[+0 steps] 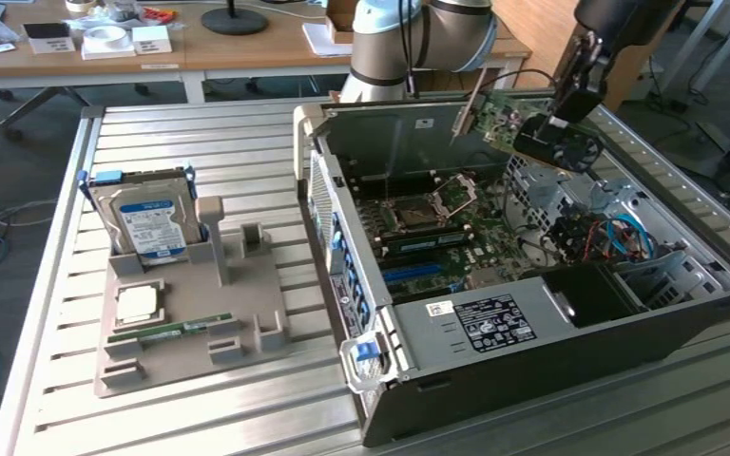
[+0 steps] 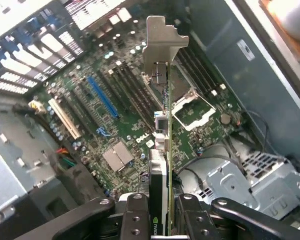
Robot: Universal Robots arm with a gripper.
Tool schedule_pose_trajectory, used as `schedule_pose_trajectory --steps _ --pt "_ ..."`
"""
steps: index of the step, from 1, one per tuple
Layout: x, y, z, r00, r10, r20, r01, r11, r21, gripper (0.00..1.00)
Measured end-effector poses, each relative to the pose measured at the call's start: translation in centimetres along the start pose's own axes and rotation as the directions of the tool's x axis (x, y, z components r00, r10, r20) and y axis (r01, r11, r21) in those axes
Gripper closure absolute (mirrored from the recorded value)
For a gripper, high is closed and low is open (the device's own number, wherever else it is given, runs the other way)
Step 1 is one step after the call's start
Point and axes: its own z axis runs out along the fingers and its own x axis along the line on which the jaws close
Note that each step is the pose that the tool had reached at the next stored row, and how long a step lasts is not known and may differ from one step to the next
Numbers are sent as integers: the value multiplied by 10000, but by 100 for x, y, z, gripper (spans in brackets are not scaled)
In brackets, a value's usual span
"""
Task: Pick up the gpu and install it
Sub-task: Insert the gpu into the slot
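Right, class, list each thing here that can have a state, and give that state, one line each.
graphics card, held up over the open case, not yet in a slot
gripper, shut on the graphics card
computer case, on its side, side panel off
blue slot, empty
hard drive, standing on edge in the grey holder
memory stick, standing on its long edge in the holder

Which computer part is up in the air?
The gpu, the green fan card held above the open case; the hard drive and memory stick rest on the grey holder.
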Motion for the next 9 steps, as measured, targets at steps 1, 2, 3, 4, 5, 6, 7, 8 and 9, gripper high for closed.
schedule_pose_trajectory --steps 1,2,3,4,5,6,7,8,9 --pt "0 0 2 9999 -172 -12 172 9999 -4 73" --pt "0 0 3 9994 -345 -26 345 9994 -8 73" --pt "0 0 5 9987 -515 -37 515 9987 -12 73" --pt "0 0 6 9976 -688 -51 688 9976 -16 73" --pt "0 0 8 9964 -849 -62 849 9964 -21 73" --pt "0 -1 9 9948 -1014 -75 1014 9948 -25 73" --pt "0 -1 12 9930 -1175 -86 1175 9931 -31 73" --pt "0 -1 13 9911 -1330 -98 1330 9911 -35 73" --pt "0 -1 16 9889 -1485 -109 1484 9889 -40 73"
